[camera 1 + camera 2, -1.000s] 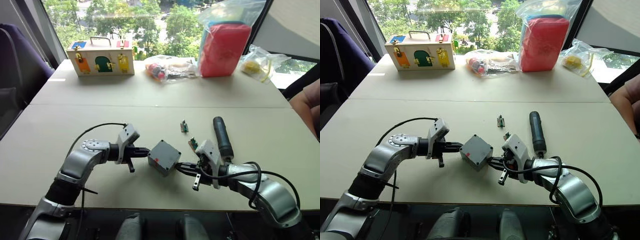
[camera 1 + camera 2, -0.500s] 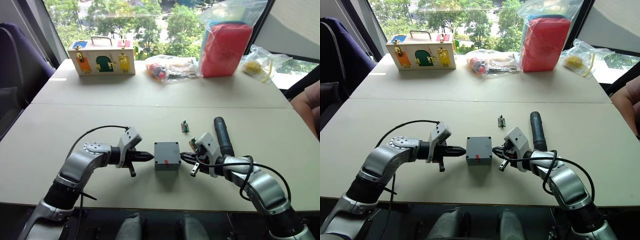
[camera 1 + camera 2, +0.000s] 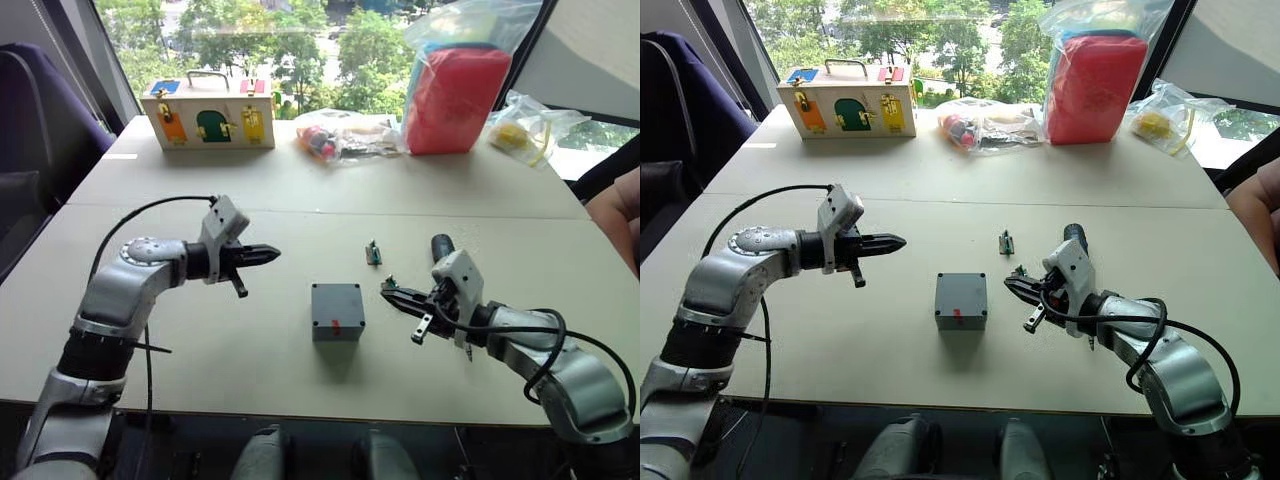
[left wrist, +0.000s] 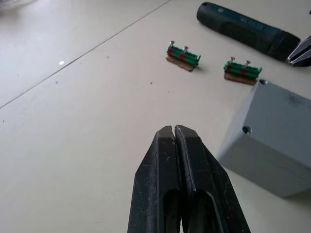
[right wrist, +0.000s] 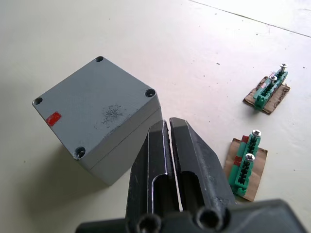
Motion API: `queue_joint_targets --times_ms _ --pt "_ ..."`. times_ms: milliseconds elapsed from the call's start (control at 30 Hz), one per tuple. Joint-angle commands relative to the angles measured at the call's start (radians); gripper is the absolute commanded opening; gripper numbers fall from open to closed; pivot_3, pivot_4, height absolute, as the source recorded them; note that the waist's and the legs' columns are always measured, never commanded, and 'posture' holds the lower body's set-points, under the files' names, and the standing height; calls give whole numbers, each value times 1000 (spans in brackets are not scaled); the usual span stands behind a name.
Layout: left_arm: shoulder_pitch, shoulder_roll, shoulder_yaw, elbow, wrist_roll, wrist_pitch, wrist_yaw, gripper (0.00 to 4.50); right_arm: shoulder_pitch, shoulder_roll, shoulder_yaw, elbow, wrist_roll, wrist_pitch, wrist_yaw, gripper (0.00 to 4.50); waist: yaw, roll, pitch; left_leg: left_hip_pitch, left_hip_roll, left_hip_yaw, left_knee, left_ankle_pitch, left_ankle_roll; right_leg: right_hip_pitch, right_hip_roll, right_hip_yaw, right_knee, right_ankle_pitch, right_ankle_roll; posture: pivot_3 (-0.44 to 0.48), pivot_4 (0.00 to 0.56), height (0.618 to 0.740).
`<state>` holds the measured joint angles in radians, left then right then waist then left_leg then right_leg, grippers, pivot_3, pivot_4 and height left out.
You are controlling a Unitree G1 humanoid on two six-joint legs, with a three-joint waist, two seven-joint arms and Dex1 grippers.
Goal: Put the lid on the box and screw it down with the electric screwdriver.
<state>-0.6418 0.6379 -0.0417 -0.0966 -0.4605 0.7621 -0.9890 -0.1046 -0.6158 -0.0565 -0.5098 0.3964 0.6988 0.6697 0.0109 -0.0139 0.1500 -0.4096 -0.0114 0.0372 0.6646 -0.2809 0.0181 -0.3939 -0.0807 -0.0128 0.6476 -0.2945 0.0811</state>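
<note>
The grey box [image 3: 337, 327] stands flat on the table's middle, free of both grippers. The lid [image 5: 97, 104] lies on top of it, a seam running below it, four corner holes and a small red mark on its top face. My left gripper [image 3: 270, 254] hovers shut and empty to the box's far left. My right gripper [image 3: 388, 291] is shut and empty just right of the box, pointing at it. The dark electric screwdriver [image 4: 248, 30] lies on the table behind the right gripper, which partly hides it.
Two small green connector pieces [image 4: 182, 55] [image 4: 241, 70] lie between box and screwdriver. A wooden box with coloured doors [image 3: 208, 115], plastic bags [image 3: 340, 135] and a red pouch in a bag [image 3: 452, 85] line the far edge. A person's arm [image 3: 615, 215] is at the right edge.
The box, held tilted between both grippers a second ago, now rests flat. The left gripper has pulled back up and to the left; the right one has drawn away to the right.
</note>
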Motion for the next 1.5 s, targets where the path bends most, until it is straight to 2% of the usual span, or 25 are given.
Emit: queue_joint_targets --times_ms 33,67,167,200,233,267,333,400,533,567,633,767,1333,1433,1500 --pt "-51 -7 -76 -91 -21 0 -60 0 -37 23 -27 70 -37 -43 -62 546 -2 1 0 0 0 0 0 0 0 0 0 0 0 1 2 0 150 740" --pt "-53 -4 -97 -99 -18 -1 -76 0 -41 24 -22 78 -38 -43 -65 752 -3 1 1 0 0 0 -1 0 0 0 0 0 0 1 2 0 150 740" --pt "-48 14 -147 -132 -24 -3 -133 0 -35 29 -20 81 -18 -34 -59 1896 -8 2 1 0 0 0 -3 0 0 -2 1 0 0 1 2 0 150 740" --pt "-45 22 -162 -144 -24 -5 -151 0 -29 28 -20 78 -12 -31 -56 2409 -10 3 2 0 0 0 -3 0 0 -2 2 0 1 1 2 0 150 740" --pt "-41 32 -177 -155 -19 -9 -166 0 -21 30 -23 76 -9 -25 -60 2619 -11 3 2 0 0 0 -3 0 0 -2 2 0 2 1 2 0 150 740" --pt "-38 39 -190 -162 -12 -15 -175 0 -14 32 -26 75 -4 -17 -63 3147 -12 3 2 0 0 0 -3 1 0 -2 2 0 2 1 2 0 150 740" --pt "-33 50 -206 -168 3 -28 -182 0 -5 33 -27 71 6 0 -65 3885 -16 3 2 0 0 0 -3 1 0 -2 2 0 2 1 2 0 150 740" --pt "-28 53 -220 -167 19 -41 -181 0 -3 41 -26 68 14 18 -74 4431 -20 3 2 0 0 0 -1 1 0 -1 2 0 2 1 2 0 150 740" --pt "-20 56 -238 -148 59 -76 -173 0 -6 60 -16 79 9 20 -94 4431 -21 3 2 0 0 0 0 1 0 0 2 0 2 1 2 0 150 740" --pt "-18 54 -240 -141 65 -83 -172 0 -7 64 -11 85 3 14 -98 4007 -20 3 2 0 0 0 0 1 0 0 2 0 2 1 2 0 150 740" --pt "-16 51 -239 -131 70 -90 -170 0 -12 71 -3 98 -5 5 -104 3565 -21 3 2 0 0 0 0 1 0 0 2 0 2 1 2 0 150 740" --pt "-10 48 -239 -119 77 -100 -166 0 -26 84 8 128 -16 -14 -114 2280 -22 3 2 0 0 0 0 1 0 0 2 0 2 1 2 0 150 740" --pt "4 46 -227 -122 76 -102 -157 0 -58 104 41 215 -62 -83 -119 2280 -22 3 3 0 0 0 0 1 0 0 3 0 3 2 3 0 150 740" --pt "4 44 -227 -123 75 -100 -154 0 -60 107 43 222 -67 -88 -120 1501 -22 3 3 0 0 0 0 1 0 0 3 0 3 2 3 0 150 740" --pt "5 43 -226 -124 74 -100 -151 0 -61 108 48 226 -74 -94 -121 603 -22 3 3 0 0 0 0 1 0 0 3 0 3 2 3 0 150 740"
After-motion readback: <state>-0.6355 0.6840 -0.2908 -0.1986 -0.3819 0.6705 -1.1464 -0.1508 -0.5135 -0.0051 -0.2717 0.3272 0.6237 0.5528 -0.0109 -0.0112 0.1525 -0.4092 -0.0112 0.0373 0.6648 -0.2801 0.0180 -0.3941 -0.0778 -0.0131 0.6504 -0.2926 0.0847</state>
